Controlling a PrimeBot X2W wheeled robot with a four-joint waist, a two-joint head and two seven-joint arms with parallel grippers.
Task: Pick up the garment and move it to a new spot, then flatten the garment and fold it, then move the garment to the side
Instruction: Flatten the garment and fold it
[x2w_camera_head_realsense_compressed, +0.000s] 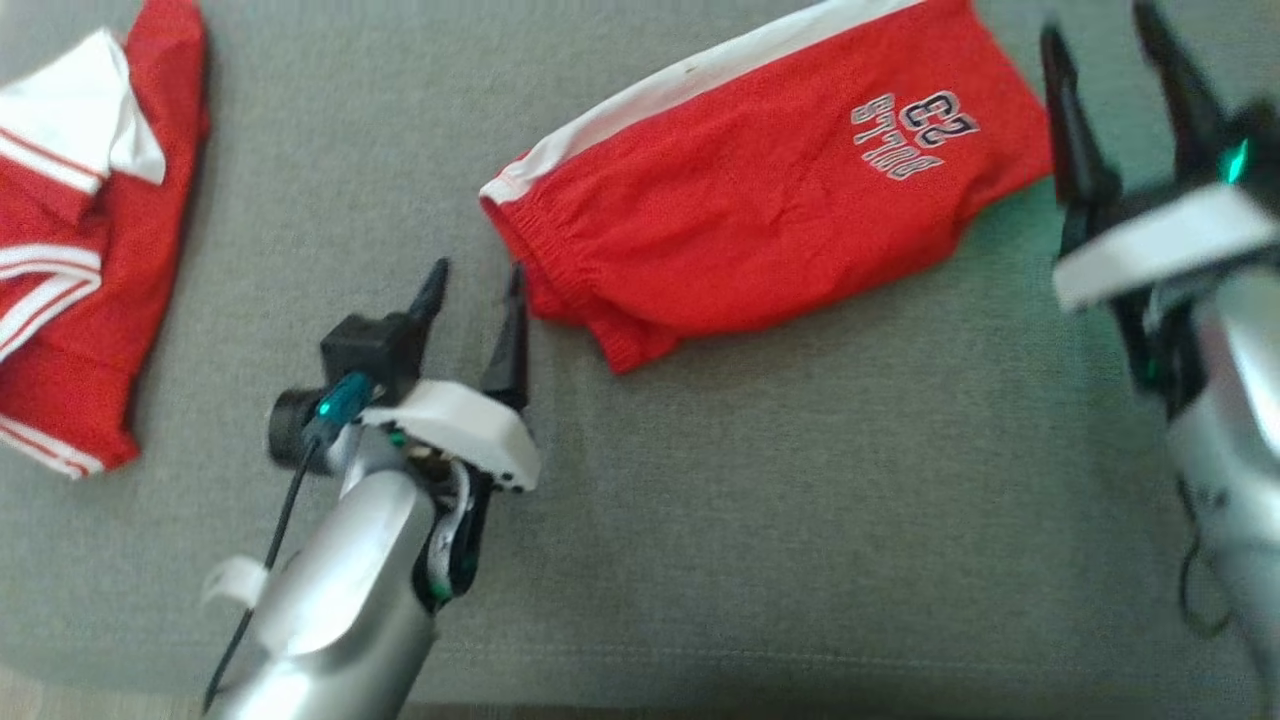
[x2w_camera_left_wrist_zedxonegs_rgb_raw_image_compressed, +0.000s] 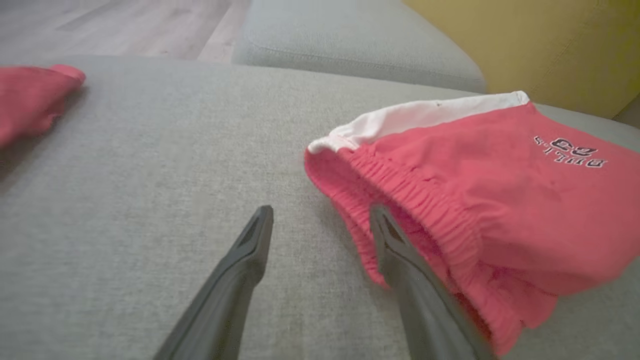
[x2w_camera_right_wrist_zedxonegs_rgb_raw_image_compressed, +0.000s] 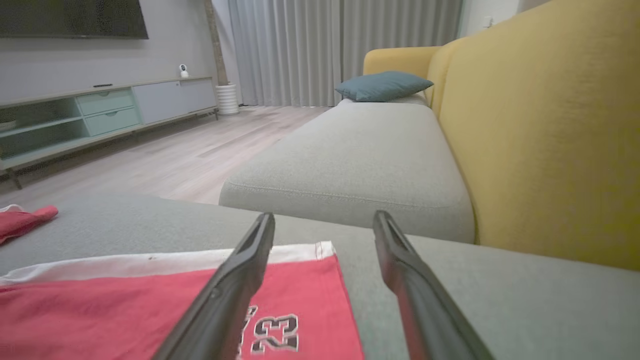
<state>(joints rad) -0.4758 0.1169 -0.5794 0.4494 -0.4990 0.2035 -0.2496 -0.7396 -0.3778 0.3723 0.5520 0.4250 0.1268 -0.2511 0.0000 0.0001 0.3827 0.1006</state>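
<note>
Head view: the left gripper (x2w_camera_head_realsense_compressed: 478, 272) stands spread and empty, with the waistband end of the red shorts (x2w_camera_head_realsense_compressed: 760, 200) just off its right finger. The right gripper (x2w_camera_head_realsense_compressed: 1095, 40) is also spread and holds nothing, the printed leg end just to its left. A second red garment (x2w_camera_head_realsense_compressed: 70, 250) lies well off to the left gripper's left on the grey cushion (x2w_camera_head_realsense_compressed: 800, 500).

Left wrist view: the right finger overlaps the bunched elastic. Whether it touches, I cannot tell.

Right wrist view: the left finger crosses the hem corner beside the number print, the right finger bare cushion.

The shorts look folded, so the move aside probably remains. A pinch catching only the top layer would let the fold fall open — and uneven lifting would skew it.
</note>
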